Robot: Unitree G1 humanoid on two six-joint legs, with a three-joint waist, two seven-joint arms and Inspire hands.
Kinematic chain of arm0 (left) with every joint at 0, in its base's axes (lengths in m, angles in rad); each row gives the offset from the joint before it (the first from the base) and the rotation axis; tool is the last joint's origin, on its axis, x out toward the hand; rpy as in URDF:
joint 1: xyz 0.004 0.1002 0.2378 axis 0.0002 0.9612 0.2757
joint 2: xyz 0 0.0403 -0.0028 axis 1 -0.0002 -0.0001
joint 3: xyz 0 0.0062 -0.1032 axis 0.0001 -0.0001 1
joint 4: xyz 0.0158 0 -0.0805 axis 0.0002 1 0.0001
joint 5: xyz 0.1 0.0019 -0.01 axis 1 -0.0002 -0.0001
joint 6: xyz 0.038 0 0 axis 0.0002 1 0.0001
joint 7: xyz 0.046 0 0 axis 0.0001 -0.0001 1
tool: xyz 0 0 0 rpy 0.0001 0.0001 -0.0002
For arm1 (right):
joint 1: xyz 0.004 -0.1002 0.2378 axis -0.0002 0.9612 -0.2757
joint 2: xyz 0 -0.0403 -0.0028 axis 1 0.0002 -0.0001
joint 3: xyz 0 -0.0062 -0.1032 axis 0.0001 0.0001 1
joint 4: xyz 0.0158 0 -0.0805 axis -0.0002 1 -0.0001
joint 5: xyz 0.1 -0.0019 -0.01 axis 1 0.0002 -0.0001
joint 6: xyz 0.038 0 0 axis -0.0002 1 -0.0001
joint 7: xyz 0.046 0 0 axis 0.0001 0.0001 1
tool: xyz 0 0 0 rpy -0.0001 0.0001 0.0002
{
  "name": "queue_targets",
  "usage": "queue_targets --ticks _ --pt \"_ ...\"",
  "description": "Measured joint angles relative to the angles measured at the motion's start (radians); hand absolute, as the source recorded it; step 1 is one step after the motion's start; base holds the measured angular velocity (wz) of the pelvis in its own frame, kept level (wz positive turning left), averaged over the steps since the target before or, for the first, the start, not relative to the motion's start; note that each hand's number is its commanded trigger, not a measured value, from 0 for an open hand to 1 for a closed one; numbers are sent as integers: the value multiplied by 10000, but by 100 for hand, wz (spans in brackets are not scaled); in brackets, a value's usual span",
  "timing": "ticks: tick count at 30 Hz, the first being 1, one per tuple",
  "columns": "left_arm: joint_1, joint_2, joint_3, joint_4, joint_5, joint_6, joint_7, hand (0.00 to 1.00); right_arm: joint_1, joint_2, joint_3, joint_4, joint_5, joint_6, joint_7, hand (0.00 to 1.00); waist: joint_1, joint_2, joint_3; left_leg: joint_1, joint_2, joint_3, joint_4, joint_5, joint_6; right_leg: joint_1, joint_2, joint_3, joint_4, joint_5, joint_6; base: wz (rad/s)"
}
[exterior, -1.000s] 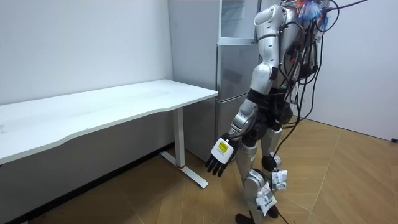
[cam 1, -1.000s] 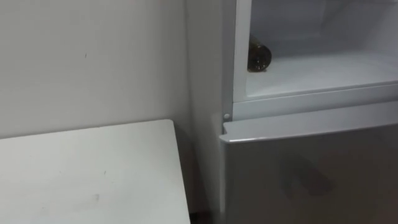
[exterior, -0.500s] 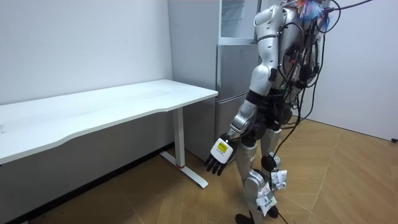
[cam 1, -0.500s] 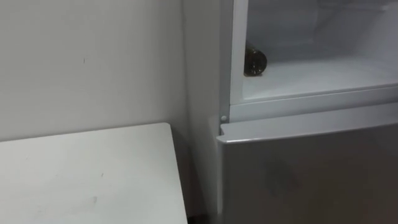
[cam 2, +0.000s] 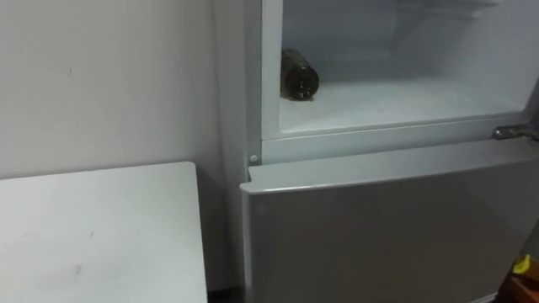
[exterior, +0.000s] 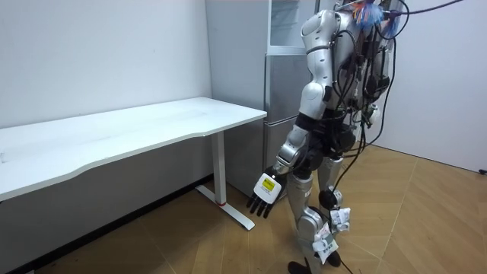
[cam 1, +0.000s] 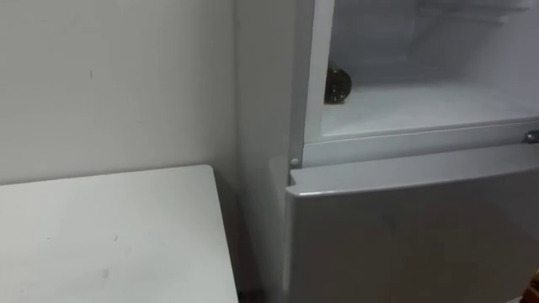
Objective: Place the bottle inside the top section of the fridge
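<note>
- Right eye view has the bottle (cam 2: 299, 76) lying on its side on the floor of the upper fridge (cam 2: 379, 137), close against the left wall, base toward us. We judge the placing done.
- Lying down, it can roll. A bump to the fridge, or a door shut hard, could send it sideways across the shelf.
- Our left hand (exterior: 261, 199) hangs at our side in the room view, fingers loose and straight, holding nothing. Swung carelessly in a turn, it could clip the white table (exterior: 152, 125) nearby.
- Our right hand (cam 2: 526, 282) barely edges into the lower corner, and we cannot tell its state.
- The compartment stands open, so cold escapes if we walk off.
</note>
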Motion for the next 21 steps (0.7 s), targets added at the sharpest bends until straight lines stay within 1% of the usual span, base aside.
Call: queue_targets --ticks 1,2,5,7,8,11,13,14,16,17,19,21 --pt "-1 0 68 -60 14 1 -39 0 -81 -76 -253 -35 50 4 -120 0 -27 1 -1 -8 -7 2 -1 0 0 0 -9 -12 -1 -1 4 4" --pt "-3 4 174 -105 29 1 -51 0 -101 -106 -438 -290 48 5 -290 0 -89 -27 -19 -30 -16 -6 -1 0 1 -3 -12 -51 -16 -3 8 5" --pt "47 69 199 -128 173 6 -52 0 -100 -175 -701 -1085 -61 8 -670 0 -186 15 -7 -47 -35 -4 -2 0 1 -15 2 -52 -23 -3 7 1" --pt "31 84 270 -185 255 6 -35 0 -150 -421 -792 -1523 -234 6 -1015 0 -284 9 -14 -84 -38 -5 -9 0 0 -66 27 -50 -18 -4 0 0" --pt "11 81 285 -207 266 6 -36 0 -278 -608 -989 -1543 -234 6 -1161 0 -292 10 -16 -122 -35 -3 -17 0 0 -114 45 -49 -2 -2 -5 0" --pt "42 74 374 -215 268 5 -6 0 -308 -784 -1491 -2129 -275 3 -1495 0 -297 -18 -20 -193 -39 -1 -16 5 -2 -169 43 -46 162 -20 -24 0" --pt "112 74 373 -213 259 6 56 0 -308 -953 -1735 -2729 -329 -18 -1747 0 -321 -91 -17 -179 -37 3 -2 6 -3 -169 20 -52 147 -41 -38 0" --pt "112 74 379 -215 255 6 71 0 -327 -968 -1788 -2813 -422 -21 -1789 0 -304 -129 -10 -165 -37 2 2 5 -3 -170 21 -46 146 -46 -40 0" --pt "107 73 383 -215 257 6 98 0 -345 -969 -1840 -3233 -805 -21 -2022 0 -242 -287 5 -70 -32 1 4 5 -3 -161 25 -16 126 -89 -50 0" --pt "101 74 383 -215 257 6 93 0 -347 -970 -1843 -3476 -1005 -22 -2093 0 -234 -342 -1 -35 -32 1 3 5 -3 -138 28 -16 128 -98 -51 0" --pt "88 74 382 -191 387 6 38 0 -350 -974 -1844 -3949 -1204 -21 -2193 0 -224 -391 -1 -24 -33 3 -3 5 -3 -121 33 -22 128 -97 -50 0" --pt "88 77 381 -176 539 6 25 0 -363 -996 -1881 -4495 -1565 -21 -2337 0 -251 -395 2 -42 -38 4 -3 5 -3 -138 72 -25 132 -95 -47 0"
